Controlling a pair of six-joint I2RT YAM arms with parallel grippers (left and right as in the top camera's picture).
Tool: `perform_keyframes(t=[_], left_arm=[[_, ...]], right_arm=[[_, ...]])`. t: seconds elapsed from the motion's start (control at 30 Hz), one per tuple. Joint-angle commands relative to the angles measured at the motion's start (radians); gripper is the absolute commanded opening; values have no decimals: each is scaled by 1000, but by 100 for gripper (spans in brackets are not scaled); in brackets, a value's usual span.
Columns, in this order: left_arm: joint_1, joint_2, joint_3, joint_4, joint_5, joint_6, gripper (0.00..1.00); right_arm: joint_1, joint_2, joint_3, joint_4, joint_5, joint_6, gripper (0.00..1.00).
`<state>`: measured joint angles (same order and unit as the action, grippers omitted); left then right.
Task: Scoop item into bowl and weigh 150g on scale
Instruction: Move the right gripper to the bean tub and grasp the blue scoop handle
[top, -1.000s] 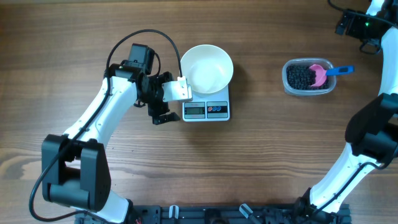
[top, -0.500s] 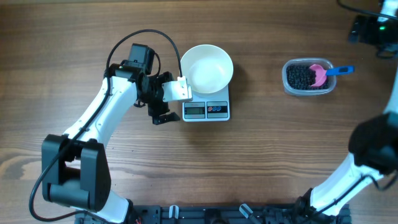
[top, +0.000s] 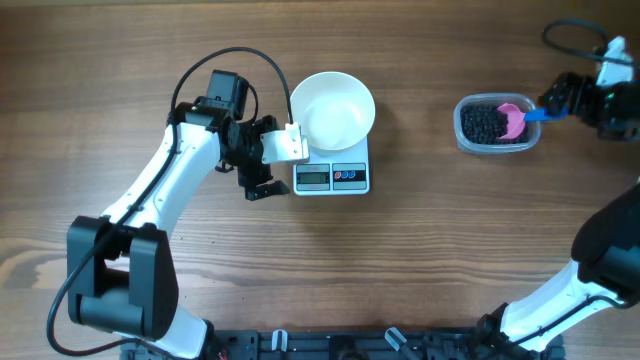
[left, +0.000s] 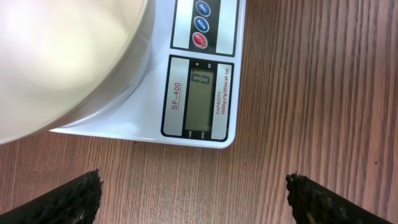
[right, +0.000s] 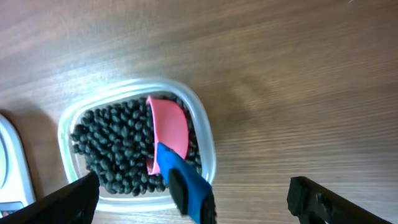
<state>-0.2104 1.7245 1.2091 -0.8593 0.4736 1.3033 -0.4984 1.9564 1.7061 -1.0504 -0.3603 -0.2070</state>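
- The right claw (right: 198, 202) hangs over the clear tub (right: 208, 149) at the upper right of the overhead frame, jaws spread wide and gripping nothing.
- All the beans (right: 112, 149) sit in that tub. The pink scoop (right: 168, 130) lies among them, its blue handle pointing out and lined up between the claw's fingers.
- The left claw (left: 199, 208) waits just left of the scale (top: 332, 177), also wide open and empty.
- The white bowl (top: 333, 108) stands on the scale with nothing in it.
- Step in hand, by my read: reaching for the scoop, no beans shifted yet.
- Next move: drop onto the blue handle and close squarely on it, then dig in without tipping the tub on the bench (top: 420, 250).
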Motion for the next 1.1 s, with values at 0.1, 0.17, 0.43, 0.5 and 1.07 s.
perform_keyframes(t=[0.1,0.17,0.43,0.5,1.07], left_arm=[[0,-7,-8,0,23,-10,100],[0,-7,-8,0,23,-10,100],[0,-7,-8,0,23,-10,100],[0,-7,-8,0,23,-10,100],[0,-7,-8,0,23,-10,100]], right_arm=[[14,3,-140,151,-96,83,96],[25,3,-169,199,-124,82,94],[89,3,-179,221,-128,108,63],[100,2,-174,219,-128,133,62],[142,1,-173,192,-3,156,47]])
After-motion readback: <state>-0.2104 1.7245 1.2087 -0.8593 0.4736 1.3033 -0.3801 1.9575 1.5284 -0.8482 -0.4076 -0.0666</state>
